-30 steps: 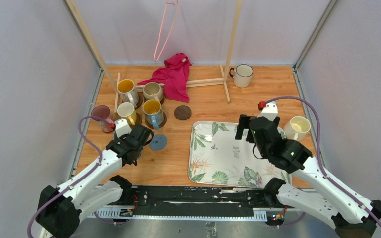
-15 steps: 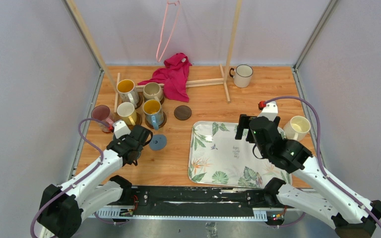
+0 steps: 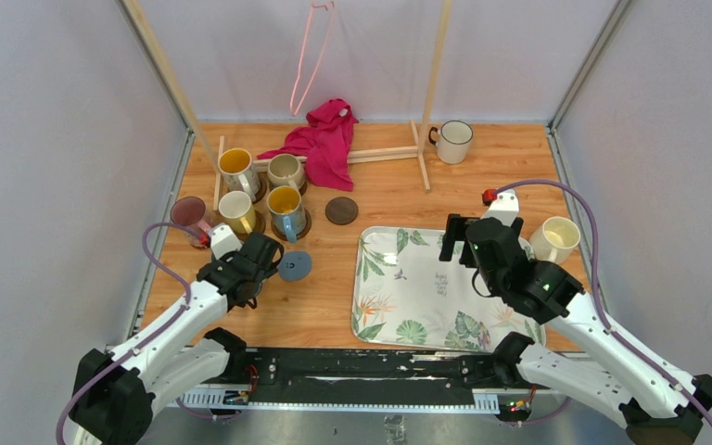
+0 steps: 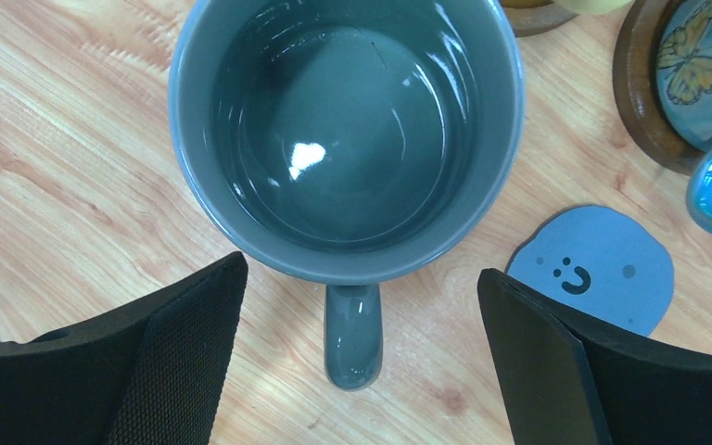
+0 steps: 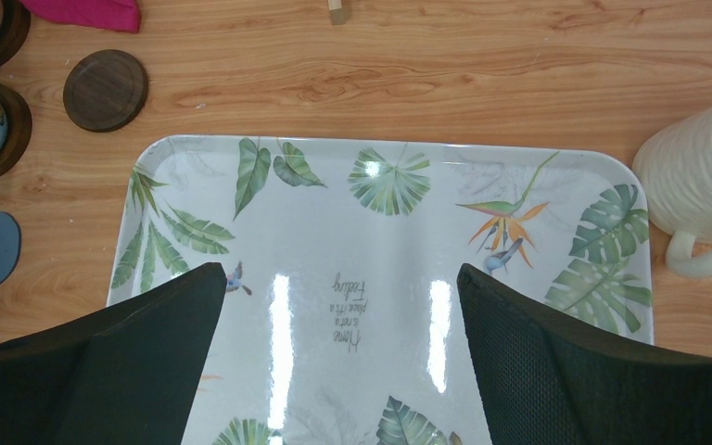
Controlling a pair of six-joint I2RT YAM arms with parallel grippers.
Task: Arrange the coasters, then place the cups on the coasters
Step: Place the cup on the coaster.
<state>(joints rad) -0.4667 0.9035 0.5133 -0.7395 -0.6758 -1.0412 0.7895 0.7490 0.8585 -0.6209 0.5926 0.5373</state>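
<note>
A grey cup point(image 4: 348, 139) stands upright on the wood, seen from above in the left wrist view. Its handle point(image 4: 352, 334) points between the fingers of my left gripper point(image 4: 360, 301), which is open and touches nothing. A grey-blue coaster point(image 4: 598, 278) point(image 3: 295, 266) lies bare just right of the cup. A blue cup point(image 3: 285, 206) sits on a dark coaster. Orange-yellow point(image 3: 236, 167), beige point(image 3: 286, 171) and cream point(image 3: 237, 209) cups stand close by. One dark brown coaster point(image 3: 341, 210) is bare. My right gripper point(image 5: 334, 297) hangs open over the tray.
A leaf-patterned tray point(image 3: 385, 306) lies at centre right. A cream ribbed cup point(image 3: 556, 239) stands beyond its right edge and a white dark-rimmed cup point(image 3: 454, 141) at the back. A maroon cup point(image 3: 188, 215) is at far left. A red cloth point(image 3: 324, 139) drapes a wooden rack.
My left gripper has shifted slightly and its jaws now stand apart around the grey cup's handle. The right arm has not moved.
</note>
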